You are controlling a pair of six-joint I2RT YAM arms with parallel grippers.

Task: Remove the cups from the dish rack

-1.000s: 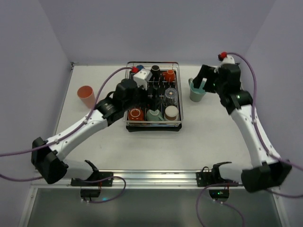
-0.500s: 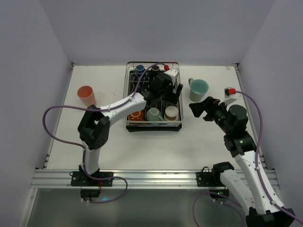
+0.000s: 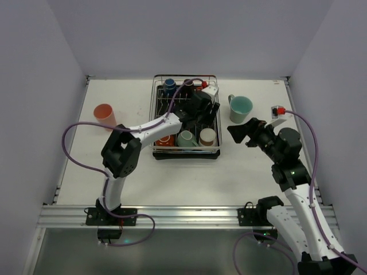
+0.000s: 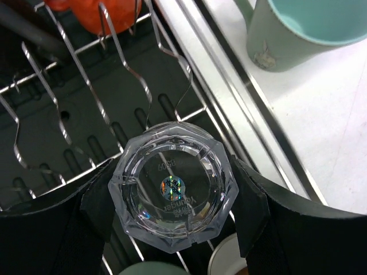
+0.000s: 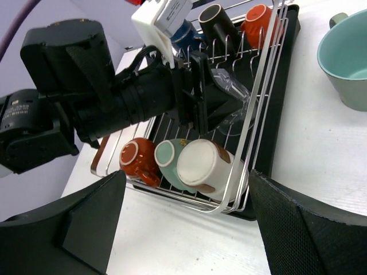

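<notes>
**Left tool** (image 4: 175, 196): inside the rack (image 5: 261, 97), jaws part-way apart and clamped on the clear cup (image 4: 172, 193). One black finger (image 4: 97, 209) presses each side of the cup. The cup's faceted base faces the wrist camera, and its mouth points away, down toward the tray.

**Around the left tool:**
- Wire tines (image 4: 123, 63) stand just beyond the clear cup, and the nearest one touches or almost touches its rim.
- An orange cup (image 5: 258, 17) lies farther ahead on the tines, with a black cup (image 5: 221, 20) and a blue cup (image 3: 169, 85) beside it in the far row.
- A red cup (image 5: 137, 160), a teal cup (image 5: 169, 157) and a white cup with brown patches (image 5: 200, 166) lie on their sides in the near row, below the tool. The white one is closest to the clear cup.
- The rack's side rail runs between the tool and a teal mug (image 3: 241, 107), which stands upright on the surface (image 3: 172, 177) just outside the rack.

**Right tool** (image 3: 239, 130): jaws wide apart, holding and touching nothing. It hovers over the surface beside the rack's right edge and points at the rack. The teal mug is near it, off its right finger (image 5: 309, 229).

**Elsewhere:** a salmon cup (image 3: 104, 114) stands on the surface, well apart from both tools and left of the rack.
</notes>
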